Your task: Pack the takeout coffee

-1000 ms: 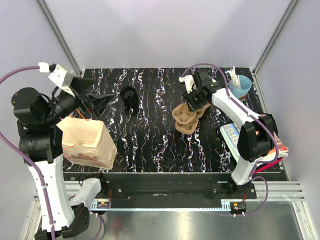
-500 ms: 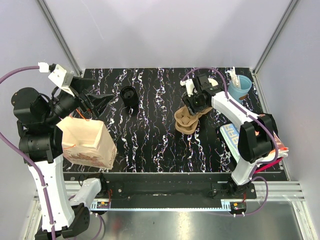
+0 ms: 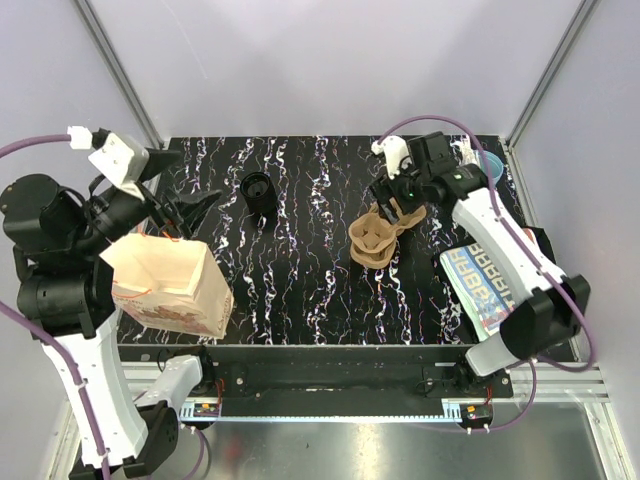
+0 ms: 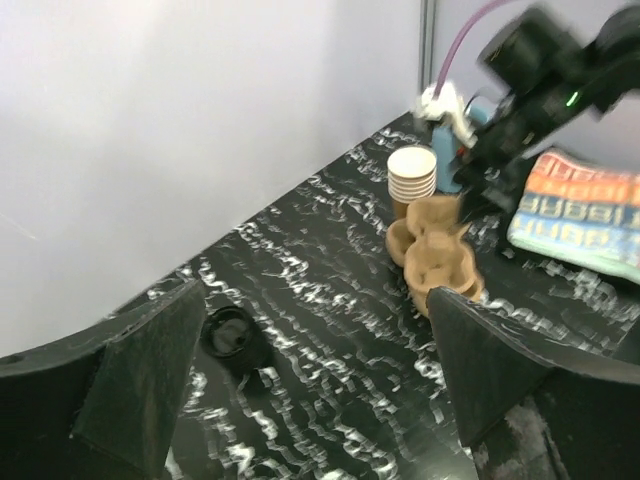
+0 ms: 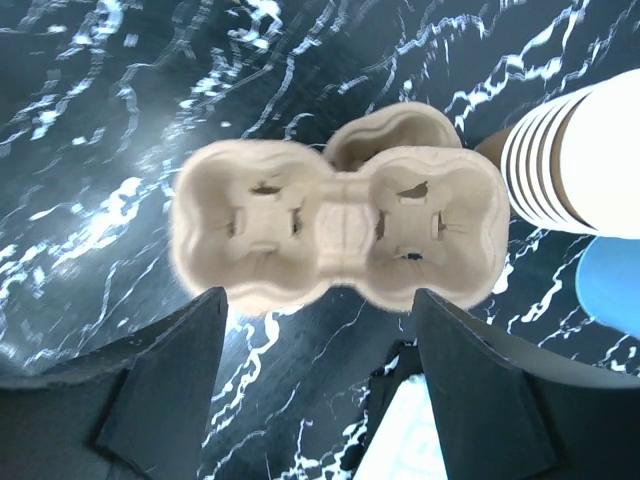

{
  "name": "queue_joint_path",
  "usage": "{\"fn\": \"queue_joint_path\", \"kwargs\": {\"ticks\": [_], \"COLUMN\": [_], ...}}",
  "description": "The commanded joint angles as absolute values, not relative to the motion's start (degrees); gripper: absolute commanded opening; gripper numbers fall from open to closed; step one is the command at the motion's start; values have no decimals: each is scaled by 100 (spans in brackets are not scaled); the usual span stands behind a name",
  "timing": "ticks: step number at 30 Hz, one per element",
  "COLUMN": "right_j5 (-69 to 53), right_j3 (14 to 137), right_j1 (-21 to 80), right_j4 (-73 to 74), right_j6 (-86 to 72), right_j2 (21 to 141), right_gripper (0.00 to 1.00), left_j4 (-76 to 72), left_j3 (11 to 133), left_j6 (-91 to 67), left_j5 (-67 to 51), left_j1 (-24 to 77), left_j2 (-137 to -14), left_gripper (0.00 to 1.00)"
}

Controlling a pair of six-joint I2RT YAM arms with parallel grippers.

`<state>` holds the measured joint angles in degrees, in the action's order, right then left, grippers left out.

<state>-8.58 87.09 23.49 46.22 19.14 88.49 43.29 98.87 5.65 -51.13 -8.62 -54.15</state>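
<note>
The takeout coffee (image 3: 258,188) shows as a round black lid at the back left of the black marbled table; in the left wrist view the takeout coffee (image 4: 230,333) is just past my left finger, and the cup under the lid is hard to make out. My left gripper (image 3: 185,190) hangs open above the table with nothing between its fingers. My right gripper (image 3: 398,205) is open just over the far end of a tan pulp cup carrier (image 3: 373,240). In the right wrist view the carrier (image 5: 335,235) lies flat beyond my spread fingers (image 5: 160,390), untouched.
A tan paper bag (image 3: 165,285) stands open at the front left beneath my left arm. A stack of nested paper cups (image 5: 570,160) and a light blue cup (image 5: 612,280) are right of the carrier. A striped printed packet (image 3: 482,285) lies at the front right.
My right gripper has opened and let go of the cup carrier, then drawn back towards the right rear. The carrier stays on the table. My left arm has shifted slightly.
</note>
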Motion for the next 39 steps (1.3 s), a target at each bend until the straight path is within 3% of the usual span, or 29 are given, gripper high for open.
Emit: {"fn": "queue_joint_path", "kwargs": {"ticks": [1,6,13,21,30,39], "right_j5": [-1493,-1828,-2066,-2092,-2145,-2145], "right_j3": [8833,8509,8113,7823,7734,7638], "right_j1": [2382,2373,2373,2373,2382,2382], "right_j4": [5097,5168,5115,4905,4852,4773], "right_j6": [2320,2654,2795,2786,2725,2742], "right_j2": [8184,7542,7067,7040,7137,7154], "right_gripper": [82,84,86,86,86,86], "left_j4": [5289,6202,6644,7373,7374,6548], "left_j3": [10248,10335,10082,9677,9580,9054], "left_j6": [2306,3496,4226,5150,4624,2428], "left_j5": [-5527,-5301,-3456,-3419,-3165,-2208], "left_j1": [-896,-888,-888,-888,-888,-905], "left_j2": [-5449,-5580,-5792,-5687,-5906,-5924], "left_gripper": [99,99,99,99,99,84]}}
